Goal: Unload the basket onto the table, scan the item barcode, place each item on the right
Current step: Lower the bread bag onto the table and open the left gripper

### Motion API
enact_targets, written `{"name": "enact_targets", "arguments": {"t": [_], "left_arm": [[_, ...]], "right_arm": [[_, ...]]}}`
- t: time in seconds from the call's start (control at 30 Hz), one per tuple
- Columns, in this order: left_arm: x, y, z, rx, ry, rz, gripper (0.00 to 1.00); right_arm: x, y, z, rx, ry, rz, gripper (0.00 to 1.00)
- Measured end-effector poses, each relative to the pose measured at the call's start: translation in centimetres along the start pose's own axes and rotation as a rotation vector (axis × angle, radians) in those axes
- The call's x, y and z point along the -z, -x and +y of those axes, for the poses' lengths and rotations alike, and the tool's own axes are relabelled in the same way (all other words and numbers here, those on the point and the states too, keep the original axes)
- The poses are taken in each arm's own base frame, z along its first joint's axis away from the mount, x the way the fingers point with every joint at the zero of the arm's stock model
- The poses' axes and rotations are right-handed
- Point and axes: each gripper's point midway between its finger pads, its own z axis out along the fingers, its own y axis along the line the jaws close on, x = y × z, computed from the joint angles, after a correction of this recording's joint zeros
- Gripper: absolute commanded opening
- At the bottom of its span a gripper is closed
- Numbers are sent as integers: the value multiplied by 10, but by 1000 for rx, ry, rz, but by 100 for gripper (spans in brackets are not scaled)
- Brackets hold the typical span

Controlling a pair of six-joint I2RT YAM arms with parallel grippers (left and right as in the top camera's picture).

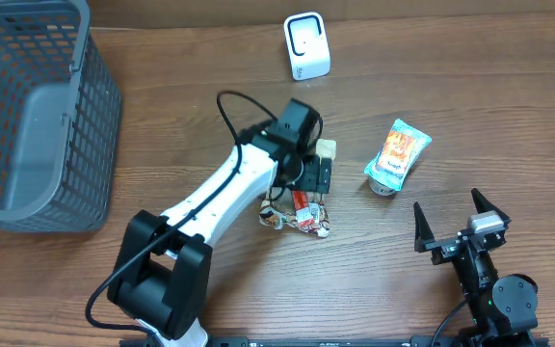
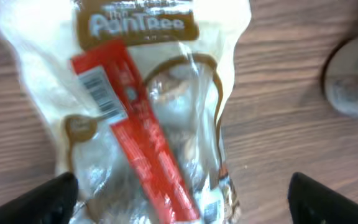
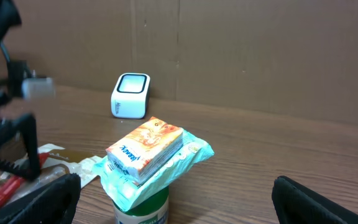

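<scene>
The left gripper point(image 1: 313, 185) stood wide apart, holding nothing, over the PanTree snack packet point(image 1: 297, 220) lying flat at the centre of the table point(image 1: 451, 106). Step in hand, apparently: grasping. The next move required closing on it, then presenting its barcode point(image 2: 98, 93) to the far scanner point(image 1: 306, 46).

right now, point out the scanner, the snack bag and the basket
white scanner point(image 1: 307, 45), overhead view, front face
clear snack bag point(image 2: 138, 130), left wrist view, red label strip
grey basket point(image 1: 94, 145), overhead view, right wall

White scanner point(image 3: 130, 95) on the wooden table point(image 3: 278, 149), well behind an orange-and-teal packet point(image 3: 148, 152) atop a green-white can point(image 3: 143, 211)
</scene>
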Motion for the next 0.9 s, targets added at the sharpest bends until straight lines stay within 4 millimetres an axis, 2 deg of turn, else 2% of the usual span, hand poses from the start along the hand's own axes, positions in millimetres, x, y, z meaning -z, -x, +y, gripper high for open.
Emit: {"name": "enact_targets", "arguments": {"t": [0.2,0.27,0.37,0.4,0.67,0.9], "left_arm": [[46,27,14,54,40,-16,100],[63,41,31,90,84,-49,100],[72,46,57,135,148,-59,100],[74,47,63,146,164,-60,100],[93,42,166,359,332,-41,100],[105,29,215,489,373,-17,100]], "right_arm": [[0,0,0,0,0,1,100],[0,0,0,0,0,0,100],[0,0,0,0,0,0,100],[0,0,0,0,0,0,100],[0,0,0,0,0,1,100],[0,0,0,0,0,0,100]]}}
